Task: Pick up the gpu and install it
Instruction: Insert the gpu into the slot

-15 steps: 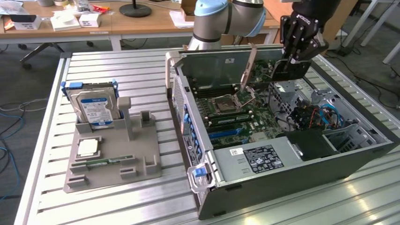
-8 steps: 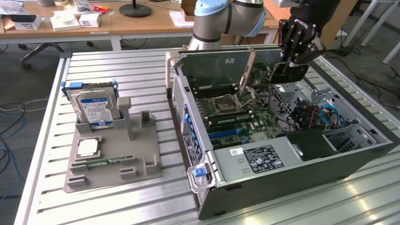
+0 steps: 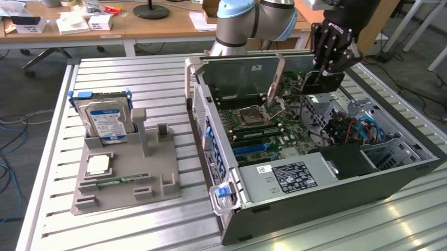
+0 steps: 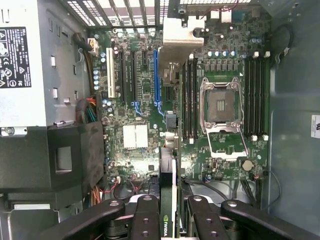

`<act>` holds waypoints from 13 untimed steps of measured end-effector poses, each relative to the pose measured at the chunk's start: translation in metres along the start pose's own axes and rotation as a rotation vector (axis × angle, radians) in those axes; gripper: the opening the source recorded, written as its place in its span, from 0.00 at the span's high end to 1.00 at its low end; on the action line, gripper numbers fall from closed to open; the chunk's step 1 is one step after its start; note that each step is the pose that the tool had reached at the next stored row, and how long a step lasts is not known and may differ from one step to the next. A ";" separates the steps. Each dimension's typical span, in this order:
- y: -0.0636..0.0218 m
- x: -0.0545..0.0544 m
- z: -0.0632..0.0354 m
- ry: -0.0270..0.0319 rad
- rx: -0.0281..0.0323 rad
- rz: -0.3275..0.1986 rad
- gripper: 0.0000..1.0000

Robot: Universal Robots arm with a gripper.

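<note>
My gripper (image 3: 327,70) hangs over the far right part of the open computer case (image 3: 314,193), shut on the gpu (image 3: 323,84), a thin black card held above the motherboard (image 3: 269,133). In the wrist view the gpu (image 4: 169,200) shows edge-on between my fingers (image 4: 146,217), and its silvery end bracket (image 4: 182,37) points toward the case's rear wall. The card hovers between the blue slot (image 4: 156,75) and the memory slots beside the empty processor socket (image 4: 222,102), apart from the board.
A grey fixture (image 3: 125,178) on the slatted table, at the exterior view's left, holds the silver hard drive (image 3: 106,120), a processor chip (image 3: 99,164) and a green memory stick (image 3: 115,181). Inside the case are the power supply (image 3: 293,175) and loose cables (image 3: 356,128).
</note>
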State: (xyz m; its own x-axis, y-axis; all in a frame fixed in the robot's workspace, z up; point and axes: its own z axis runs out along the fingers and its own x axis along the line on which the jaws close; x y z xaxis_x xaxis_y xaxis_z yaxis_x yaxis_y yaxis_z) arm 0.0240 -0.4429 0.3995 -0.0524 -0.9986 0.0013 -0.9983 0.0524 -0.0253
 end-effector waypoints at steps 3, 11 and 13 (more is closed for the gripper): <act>0.0001 0.000 0.0053 0.0000 0.0000 0.000 0.74; 0.0004 0.000 0.0161 0.0002 0.0000 0.000 0.74; 0.0007 0.000 0.0161 0.0003 0.0000 0.000 0.74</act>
State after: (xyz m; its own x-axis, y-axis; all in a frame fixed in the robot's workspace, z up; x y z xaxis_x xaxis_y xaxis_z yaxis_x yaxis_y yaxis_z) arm 0.0237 -0.4429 0.3834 -0.0527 -0.9986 0.0015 -0.9983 0.0526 -0.0253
